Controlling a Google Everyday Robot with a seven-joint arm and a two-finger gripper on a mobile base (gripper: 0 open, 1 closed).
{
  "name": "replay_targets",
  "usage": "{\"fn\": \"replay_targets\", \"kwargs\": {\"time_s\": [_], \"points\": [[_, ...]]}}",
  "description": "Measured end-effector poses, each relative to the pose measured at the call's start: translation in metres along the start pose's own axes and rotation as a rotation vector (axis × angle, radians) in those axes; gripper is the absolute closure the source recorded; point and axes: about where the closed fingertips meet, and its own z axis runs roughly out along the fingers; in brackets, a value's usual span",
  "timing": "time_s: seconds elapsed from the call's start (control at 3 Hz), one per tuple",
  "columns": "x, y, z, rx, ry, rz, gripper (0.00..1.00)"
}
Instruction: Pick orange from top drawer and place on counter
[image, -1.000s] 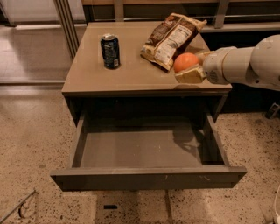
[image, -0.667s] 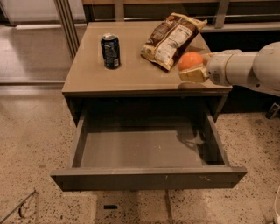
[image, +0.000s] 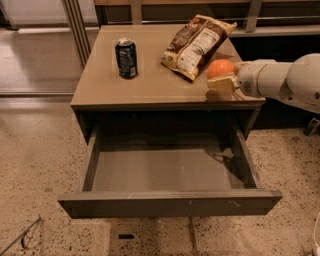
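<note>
– So, what does the camera view give you?

– I have the orange (image: 220, 68) at the right front corner of the tabletop (image: 150, 85), just beside the chip bag (image: 195, 44). My fingers (image: 222, 85) are closed on it. The near one lies against its front side and the far one is hidden behind the fruit. Whether it already touches the surface, I cannot tell. The white arm (image: 280, 82) reaches in from the right. The top drawer (image: 170, 202) stands pulled out below, and I see nothing on its grey floor.

– Then it's the set-down. How do you want to do it?

– I judge this spot too near the edge lip. I would carry the fruit inward, toward the bare patch between the soda can (image: 126, 58) and the bag. Then I would lower it until its underside rests, and only then part the fingers, slowly. It is round and smooth, so a drop or a nudge would likely set it rolling, and a roll forward could take it down into the open drawer. Afterwards I would lift straight up, clear of the bag.

– Count for me.

– One orange, one soda can, one chip bag, one open drawer, and one arm with its pair of fingers, only one of them plainly seen.
</note>
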Motion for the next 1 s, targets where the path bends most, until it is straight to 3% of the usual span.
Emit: {"fn": "replay_targets", "kwargs": {"time_s": [1.0], "points": [[0.016,-0.012,0.039,-0.054,0.056,0.003,1.00]]}}
